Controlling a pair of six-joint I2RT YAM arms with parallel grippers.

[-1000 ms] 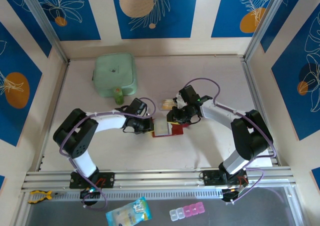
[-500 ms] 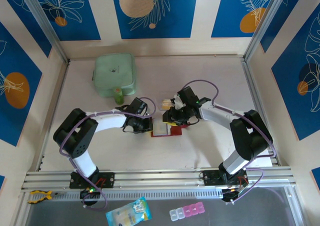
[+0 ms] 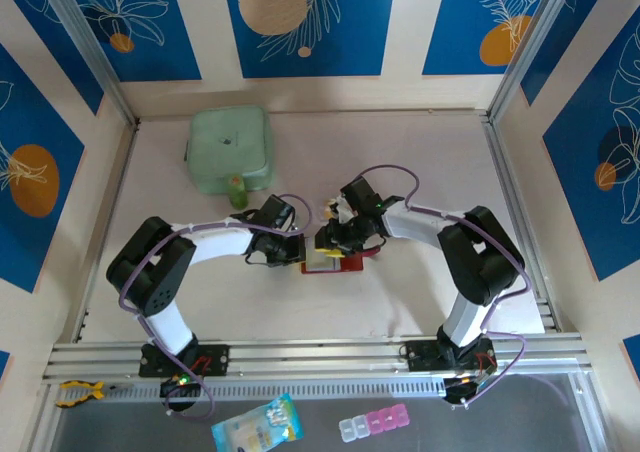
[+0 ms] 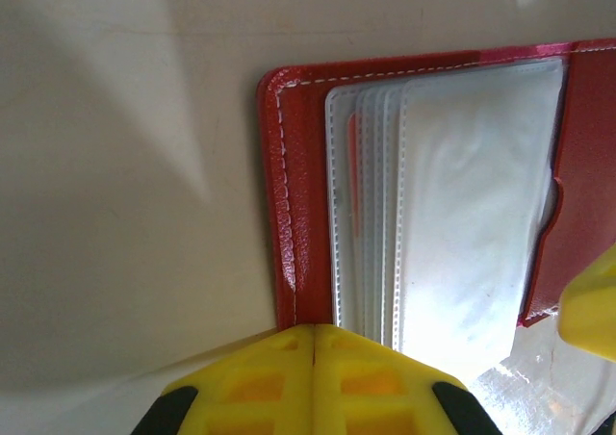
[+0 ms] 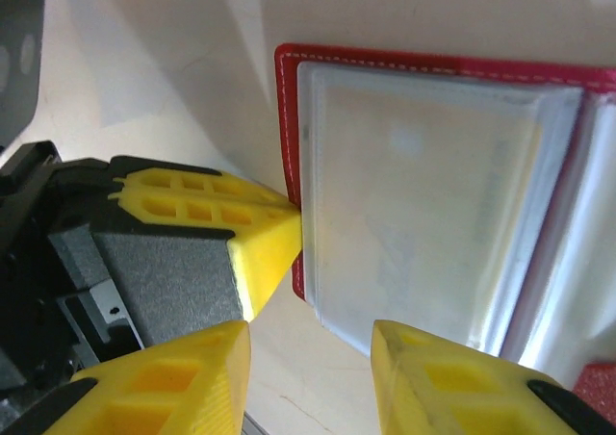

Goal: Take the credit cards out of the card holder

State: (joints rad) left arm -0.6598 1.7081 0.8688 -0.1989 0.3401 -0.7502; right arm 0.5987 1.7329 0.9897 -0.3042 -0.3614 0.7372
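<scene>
The card holder (image 3: pixel 350 263) lies open at mid-table, dark red with pale clear sleeves (image 4: pixel 462 204) fanned out. My left gripper (image 3: pixel 302 254) is shut, its joined yellow tips (image 4: pixel 315 344) resting on the holder's red left border. My right gripper (image 3: pixel 323 240) hovers open just above that same end; its fingers (image 5: pixel 217 372) straddle the corner of the top sleeve (image 5: pixel 414 204) with nothing between them. The left gripper's tip (image 5: pixel 265 233) touches the holder's edge beside them. A small pale credit card (image 3: pixel 335 209) lies on the table just behind the right gripper. Whether cards sit in the sleeves I cannot tell.
A mint-green square pouch (image 3: pixel 230 150) sits at the back left. Metal rails (image 3: pixel 510 192) bound the table at both sides and the front. A blue packet (image 3: pixel 255 424) and a pink pill box (image 3: pixel 373 424) lie beyond the front rail.
My right gripper has moved left across the holder toward the left gripper and opened wider. The left gripper has stayed in place.
</scene>
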